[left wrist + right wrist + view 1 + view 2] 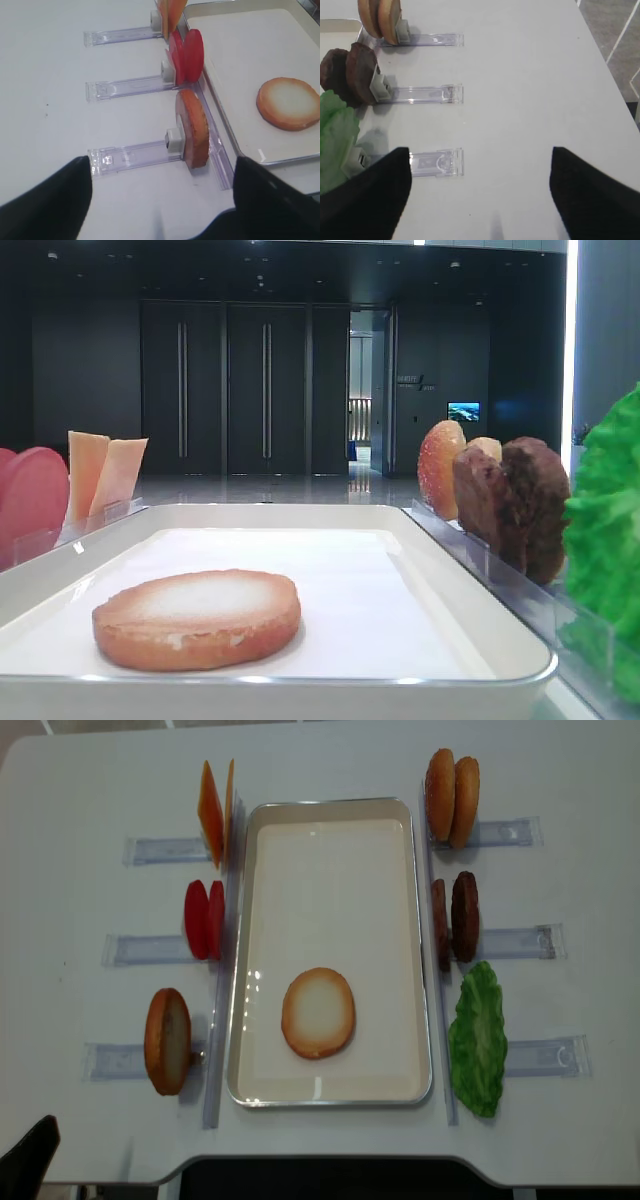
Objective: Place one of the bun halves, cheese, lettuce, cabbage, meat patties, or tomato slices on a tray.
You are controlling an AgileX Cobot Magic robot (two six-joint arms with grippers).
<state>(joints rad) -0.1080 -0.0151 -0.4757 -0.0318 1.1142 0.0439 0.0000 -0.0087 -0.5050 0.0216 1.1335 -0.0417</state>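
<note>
One flat bun half [318, 1012] lies pale face up on the white tray [330, 880], towards its near end. It also shows in the left wrist view, bun half [289, 102]. My left gripper [161, 162] hovers open over the table, left of the tray and in front of another bun half [194, 127] standing in its rack. Nothing is between its fingers. My right gripper [479, 150] is open and holds nothing, above the table right of the lettuce [335, 135]. Meat patties [455, 918], tomato slices [204, 918] and cheese [215, 812] stand in racks. Cabbage is out of view.
Clear plastic racks [165, 850] flank both long sides of the tray. Two more bun halves [452, 795] stand at the far right. The table's near edge [320, 1165] runs just below the tray, and floor [615, 30] shows past the right edge.
</note>
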